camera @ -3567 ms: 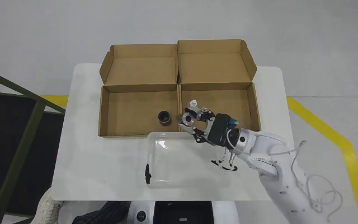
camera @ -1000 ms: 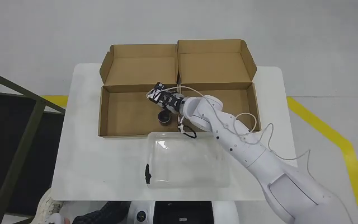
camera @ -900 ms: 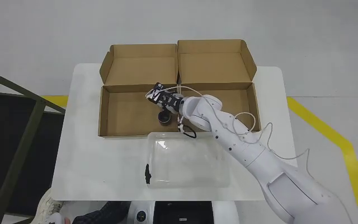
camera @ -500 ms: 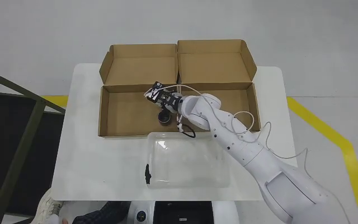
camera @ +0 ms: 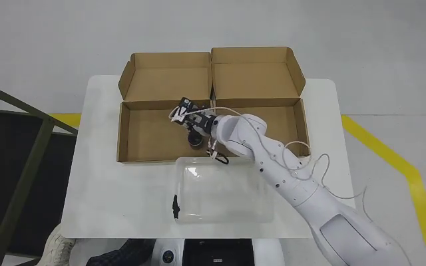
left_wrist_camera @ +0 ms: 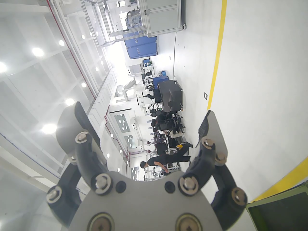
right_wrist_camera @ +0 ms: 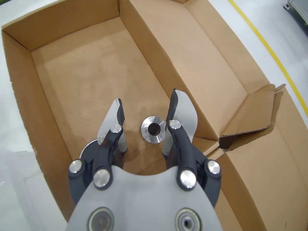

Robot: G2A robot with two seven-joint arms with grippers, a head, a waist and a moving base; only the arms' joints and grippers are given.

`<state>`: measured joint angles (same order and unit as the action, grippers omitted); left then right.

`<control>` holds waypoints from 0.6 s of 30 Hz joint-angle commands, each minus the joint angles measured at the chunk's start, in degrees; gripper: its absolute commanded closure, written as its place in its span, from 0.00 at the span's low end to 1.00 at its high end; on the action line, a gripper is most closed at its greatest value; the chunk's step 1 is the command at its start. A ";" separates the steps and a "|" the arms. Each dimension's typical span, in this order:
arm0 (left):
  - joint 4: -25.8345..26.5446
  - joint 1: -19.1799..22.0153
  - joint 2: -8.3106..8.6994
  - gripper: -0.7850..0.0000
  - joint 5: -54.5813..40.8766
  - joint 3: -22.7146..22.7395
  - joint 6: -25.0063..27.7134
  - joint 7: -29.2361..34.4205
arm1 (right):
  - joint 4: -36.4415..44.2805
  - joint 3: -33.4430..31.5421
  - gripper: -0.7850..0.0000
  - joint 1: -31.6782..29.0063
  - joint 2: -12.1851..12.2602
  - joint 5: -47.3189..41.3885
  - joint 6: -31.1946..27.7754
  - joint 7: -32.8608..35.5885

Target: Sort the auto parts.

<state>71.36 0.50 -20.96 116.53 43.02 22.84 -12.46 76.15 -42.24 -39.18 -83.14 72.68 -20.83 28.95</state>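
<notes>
Nearest us, a clear tray (camera: 226,193) sits on the white table (camera: 100,166). A small black piece (camera: 175,206) lies at its left rim; we cannot tell whether it is inside or outside the wall.

Beyond the tray stand two open cardboard boxes side by side, the left box (camera: 150,136) and the right box (camera: 287,123), lids folded back. The right arm crosses from the right-hand side into the left box.

A dark round part (camera: 194,139) rests on the left box floor near the front wall, just beside the arm.

A little farther in, the right pincer (right_wrist_camera: 146,97) hangs over the box floor, fingers spread, gripping nothing. A metal ring (right_wrist_camera: 146,132) lies flat on the cardboard between them, back from the tips toward the palm, bore pointing up at the wrist. It sits nearer one finger, just beside it; we cannot say whether they touch.

The left pincer (left_wrist_camera: 143,111) is spread wide and empty, aimed out at the room, away from the table.

Judgement: the ring looks placed. Its axis is upright, so a straight lift along that axis should clear it; any sideways drift toward the close finger risks nudging the flange. The right arm is the nearer one.
</notes>
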 commanded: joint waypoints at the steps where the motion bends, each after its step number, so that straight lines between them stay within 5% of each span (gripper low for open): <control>1: 0.00 0.00 0.00 0.00 0.00 0.00 0.00 0.00 | 3.39 -1.33 0.51 -1.66 0.55 0.30 -0.77 0.31; 18: 0.00 0.00 0.00 0.00 0.00 0.00 0.00 0.00 | 31.18 -19.83 0.37 -23.43 6.48 2.66 -9.04 -4.55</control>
<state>71.36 0.50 -20.96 116.53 43.02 22.84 -12.46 105.77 -60.13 -60.58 -77.08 75.31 -29.32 25.12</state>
